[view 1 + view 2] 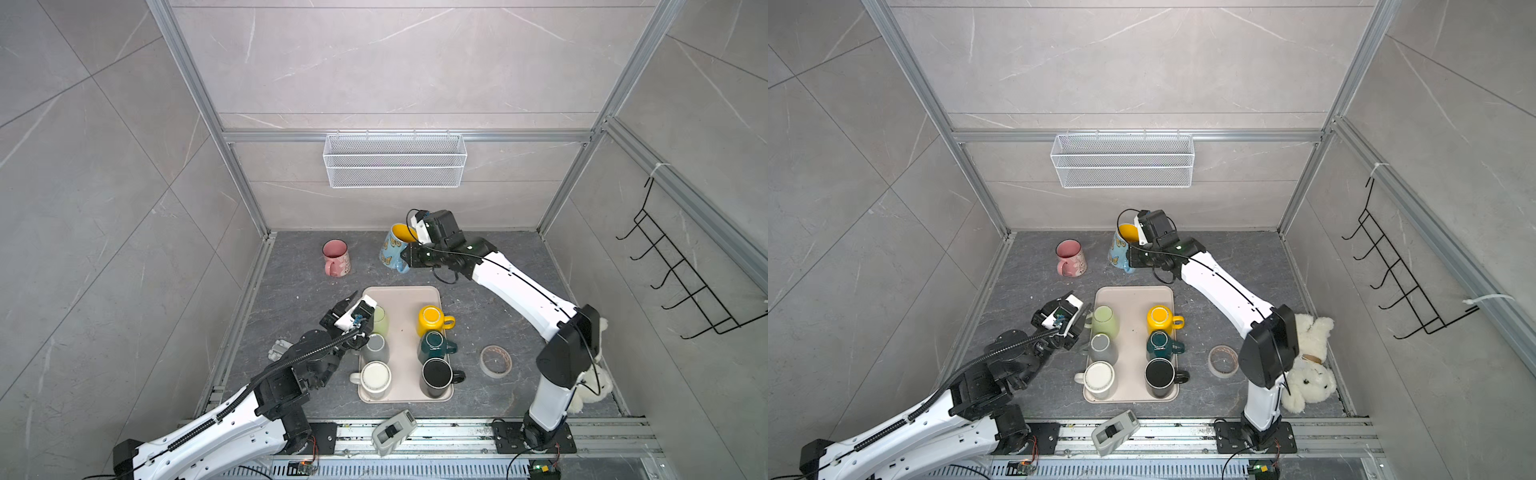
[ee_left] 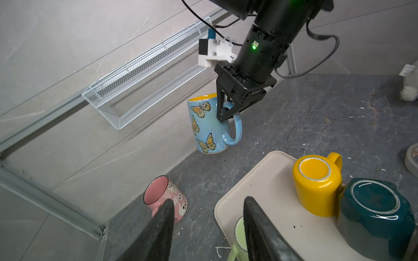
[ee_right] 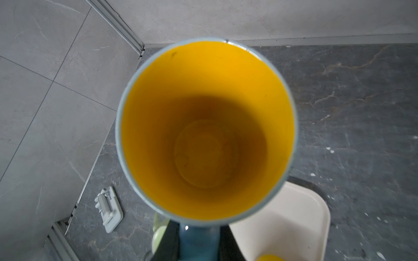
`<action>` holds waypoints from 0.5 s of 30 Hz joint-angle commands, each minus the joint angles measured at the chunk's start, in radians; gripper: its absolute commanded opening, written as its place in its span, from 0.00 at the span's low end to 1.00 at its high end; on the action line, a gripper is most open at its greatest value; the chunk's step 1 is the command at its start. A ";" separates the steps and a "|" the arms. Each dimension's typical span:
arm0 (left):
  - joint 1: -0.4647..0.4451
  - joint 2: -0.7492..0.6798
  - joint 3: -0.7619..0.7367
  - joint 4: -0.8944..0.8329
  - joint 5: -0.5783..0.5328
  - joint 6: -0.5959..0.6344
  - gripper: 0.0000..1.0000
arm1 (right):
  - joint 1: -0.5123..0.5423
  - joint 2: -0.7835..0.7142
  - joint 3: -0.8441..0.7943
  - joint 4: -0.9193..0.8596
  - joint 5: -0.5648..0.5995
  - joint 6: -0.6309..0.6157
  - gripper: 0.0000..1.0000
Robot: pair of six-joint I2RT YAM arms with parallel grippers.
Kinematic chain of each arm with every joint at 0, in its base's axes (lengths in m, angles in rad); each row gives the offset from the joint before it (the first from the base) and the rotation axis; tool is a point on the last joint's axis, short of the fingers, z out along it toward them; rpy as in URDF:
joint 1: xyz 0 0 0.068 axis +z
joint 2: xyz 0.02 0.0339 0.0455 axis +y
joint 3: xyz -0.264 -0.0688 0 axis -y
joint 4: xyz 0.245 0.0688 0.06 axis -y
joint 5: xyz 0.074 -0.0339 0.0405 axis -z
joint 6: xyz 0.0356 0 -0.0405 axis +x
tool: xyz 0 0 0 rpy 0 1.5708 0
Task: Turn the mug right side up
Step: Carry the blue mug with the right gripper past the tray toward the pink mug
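Gripping the butterfly mug [image 2: 203, 126] by its blue handle, my right gripper [image 2: 222, 115] has its jaws closed narrowly on the upper part of the loop, and the mug hangs from that hold near the back of the table [image 1: 519, 270], beyond the far edge of the tray [image 1: 401, 299]. The mug's mouth faces up and the body leans a little; my right wrist camera looks straight down into its yellow inside [image 3: 203, 126]. From the left wrist view its base appears clear of the table, though I cannot be sure. My left gripper [image 2: 208, 201] hovers low at the tray's left edge, just beside the light green mug [image 1: 380, 321], jaws apart with nothing between them. On the tray, the yellow mug [image 1: 432, 320] and the dark teal mug [image 1: 434, 347] stand side by side, touching, both upside down with their bases showing. A pink mug [image 1: 336, 257] stands mouth up on the table, well to the left of the held mug. A roll of tape [image 1: 495, 360] lies flat to the right of the tray.
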 commanded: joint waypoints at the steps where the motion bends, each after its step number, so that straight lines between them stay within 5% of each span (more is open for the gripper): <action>1: -0.001 -0.039 0.065 -0.072 -0.103 -0.221 0.53 | 0.016 0.103 0.160 0.097 0.026 -0.011 0.00; 8: 0.003 -0.009 0.174 -0.216 -0.147 -0.421 0.53 | 0.038 0.397 0.517 -0.035 0.086 -0.052 0.00; 15: 0.028 0.067 0.235 -0.260 -0.089 -0.479 0.53 | 0.057 0.646 0.910 -0.189 0.129 -0.071 0.00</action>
